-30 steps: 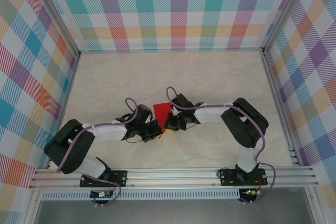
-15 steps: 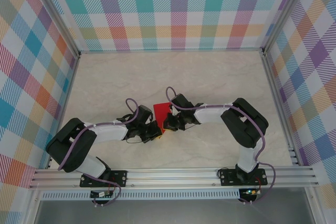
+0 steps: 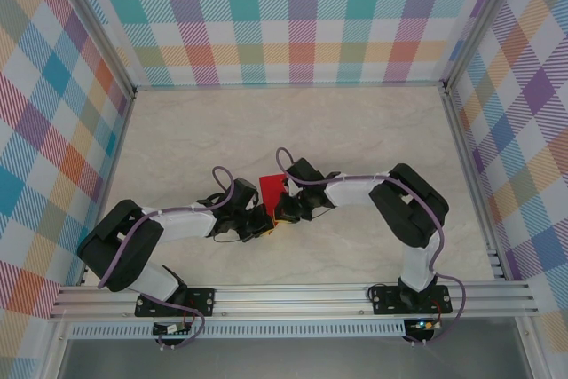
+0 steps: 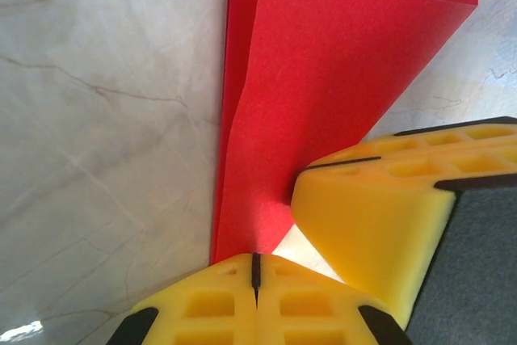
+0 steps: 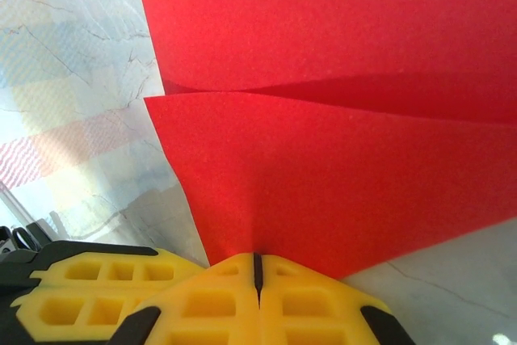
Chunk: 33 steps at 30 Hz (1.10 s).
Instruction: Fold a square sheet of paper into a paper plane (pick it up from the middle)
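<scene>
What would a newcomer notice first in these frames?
A partly folded sheet of bright red paper stands out against the pale marbled tabletop, around mid-table. The left gripper and right gripper, both yellow-fingered, meet at its near side, each shut on it. Pastel plaid walls surround the table.

A cream, marble-veined tabletop (image 3: 355, 130) is boxed in on 3 sides by panels of pastel plaid: a back wall (image 3: 293, 15), a left wall (image 3: 44, 113) and a right wall (image 3: 524, 104). Slanted aluminium posts (image 3: 93, 26) mark the 2 far corners, and a slotted aluminium rail (image 3: 293, 295) runs along the near edge. The light is even and bright, with a small white glare (image 4: 20, 330) on the glossy surface in the left wrist view.
</scene>
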Available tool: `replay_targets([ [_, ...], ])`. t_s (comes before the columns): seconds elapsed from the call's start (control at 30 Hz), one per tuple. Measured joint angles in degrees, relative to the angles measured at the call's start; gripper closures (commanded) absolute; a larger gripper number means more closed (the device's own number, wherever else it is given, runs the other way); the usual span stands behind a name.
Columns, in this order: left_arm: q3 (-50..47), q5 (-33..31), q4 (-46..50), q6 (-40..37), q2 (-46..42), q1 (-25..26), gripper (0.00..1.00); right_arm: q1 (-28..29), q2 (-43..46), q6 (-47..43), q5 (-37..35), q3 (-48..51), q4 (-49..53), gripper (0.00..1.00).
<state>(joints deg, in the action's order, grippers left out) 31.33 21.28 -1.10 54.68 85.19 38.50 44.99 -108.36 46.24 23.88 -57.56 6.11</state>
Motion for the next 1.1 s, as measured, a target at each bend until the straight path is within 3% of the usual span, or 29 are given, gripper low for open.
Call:
replay_targets([
  [0.37, -0.83, 0.11, -1.05, 0.02, -0.26, 0.0, 1.0, -8.31, -1.4, -3.1, 3.02, -1.11, 0.68, 1.0],
  [0.6, -0.87, 0.09, -1.05, 0.02, -0.35, 0.0, 1.0, -12.52, -1.29, -5.55, 0.28, -2.64, 2.91, 1.0],
  [0.83, -0.87, 0.07, -0.94, 0.02, -0.46, 0.0, 1.0, -12.04, 5.84, -6.19, -2.64, -0.92, 3.85, 0.99],
  [1.1, -0.85, -0.11, -0.39, 0.0, -0.79, 0.0, 1.0, -5.38, 7.58, -5.95, -0.31, -0.59, 2.01, 0.99],
])
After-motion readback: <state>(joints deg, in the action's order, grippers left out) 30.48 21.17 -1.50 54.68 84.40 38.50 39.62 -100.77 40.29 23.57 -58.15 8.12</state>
